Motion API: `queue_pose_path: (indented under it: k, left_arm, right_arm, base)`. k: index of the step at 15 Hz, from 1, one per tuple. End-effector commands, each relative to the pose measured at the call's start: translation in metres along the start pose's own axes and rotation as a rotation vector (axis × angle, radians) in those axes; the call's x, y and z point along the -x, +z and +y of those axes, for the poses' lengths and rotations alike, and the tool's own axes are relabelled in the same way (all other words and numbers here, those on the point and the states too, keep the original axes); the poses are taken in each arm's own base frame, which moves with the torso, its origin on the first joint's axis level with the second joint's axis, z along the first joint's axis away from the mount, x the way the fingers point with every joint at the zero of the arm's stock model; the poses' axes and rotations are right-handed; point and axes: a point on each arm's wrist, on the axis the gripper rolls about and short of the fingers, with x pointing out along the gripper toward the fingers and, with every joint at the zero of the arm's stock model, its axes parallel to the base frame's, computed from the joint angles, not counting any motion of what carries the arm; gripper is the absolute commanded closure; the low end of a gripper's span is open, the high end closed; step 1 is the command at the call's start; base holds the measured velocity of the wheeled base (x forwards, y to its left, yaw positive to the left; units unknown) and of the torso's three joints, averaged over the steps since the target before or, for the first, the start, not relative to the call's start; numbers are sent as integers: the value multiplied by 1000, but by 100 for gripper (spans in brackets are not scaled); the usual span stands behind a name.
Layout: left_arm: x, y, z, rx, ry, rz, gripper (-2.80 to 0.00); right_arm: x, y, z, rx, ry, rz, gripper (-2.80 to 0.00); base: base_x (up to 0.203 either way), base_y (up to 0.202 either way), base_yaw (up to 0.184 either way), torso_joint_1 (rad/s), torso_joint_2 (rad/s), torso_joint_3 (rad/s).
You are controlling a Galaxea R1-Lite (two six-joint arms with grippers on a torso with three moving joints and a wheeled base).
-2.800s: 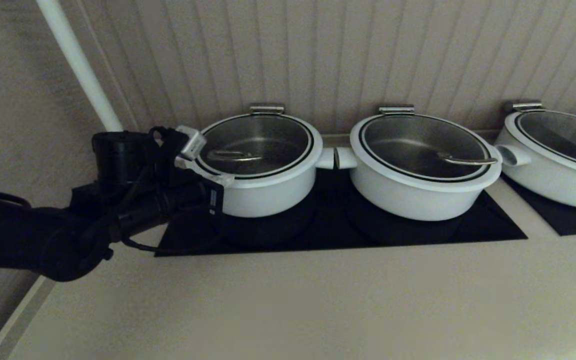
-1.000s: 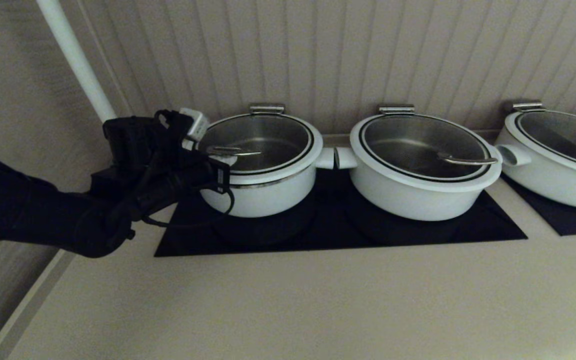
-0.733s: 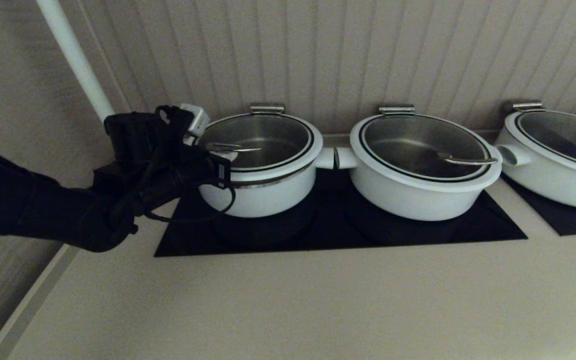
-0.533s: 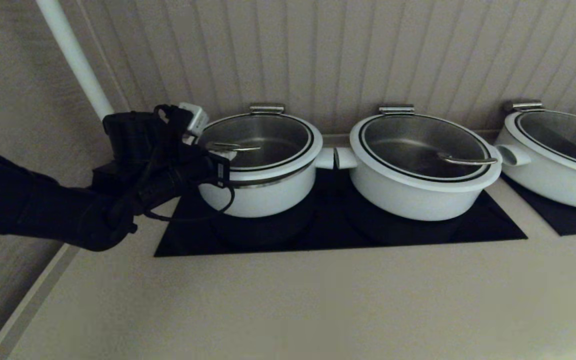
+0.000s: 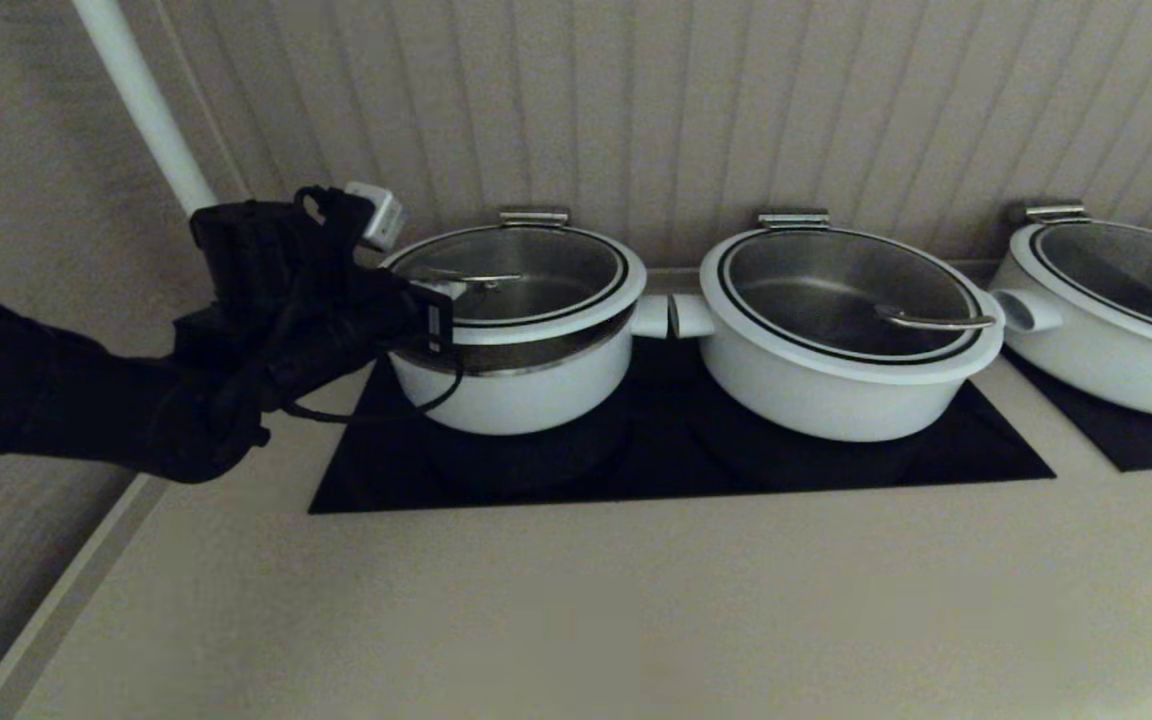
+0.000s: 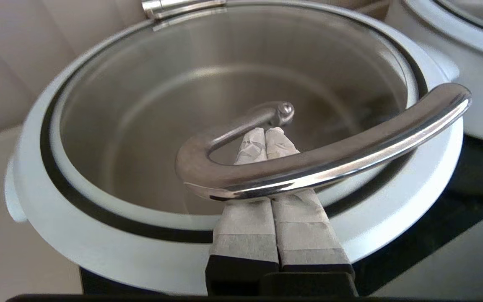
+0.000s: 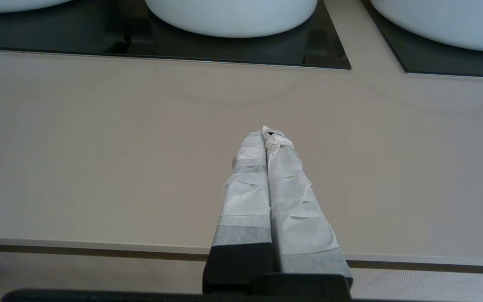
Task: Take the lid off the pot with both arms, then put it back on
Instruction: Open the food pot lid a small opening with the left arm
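Note:
The pot (image 5: pixel 526 395) is the leftmost white one on the black cooktop. Its glass lid (image 5: pixel 536 268) is tilted, with the near-left side raised off the pot so a steel band shows under the white rim. My left gripper (image 5: pixel 441 292) is at the lid's left side. In the left wrist view the left gripper (image 6: pixel 265 131) is shut, its taped fingers (image 6: pixel 245 218) pressed together and slid beneath the arched steel handle (image 6: pixel 329 155), which rests across them. My right gripper (image 7: pixel 266 131) is shut and holds nothing, hovering over the beige counter near its front edge; it is outside the head view.
Two wider white pots with lids (image 5: pixel 836 380) (image 5: pixel 1116 330) stand to the right on black cooktops (image 5: pixel 936 455). A ribbed wall rises right behind the pots, and a white pipe (image 5: pixel 146 110) slants up at the left. The beige counter (image 5: pixel 636 600) stretches in front.
My left arm has risen with its fingers under the handle. The lid's near-left side has come up off the pot, opening a growing gap. The other pots have not moved.

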Motion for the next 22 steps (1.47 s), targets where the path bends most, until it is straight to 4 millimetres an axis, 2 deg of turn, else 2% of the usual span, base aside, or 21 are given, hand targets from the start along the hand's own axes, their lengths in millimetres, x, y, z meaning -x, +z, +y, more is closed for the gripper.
queue_pose_path:
  k: [1, 22]
  left_arm:
    - [-1, 4, 1, -3, 1, -18, 0]
    - [-5, 17, 5, -10, 13, -67, 0]
  right_arm:
    - [0, 0, 0, 1, 0, 1, 0]
    - [0, 0, 0, 1, 0, 1, 0]
  base:
    - [0, 0, 0, 0, 0, 0]
    - [0, 0, 0, 0, 0, 0]
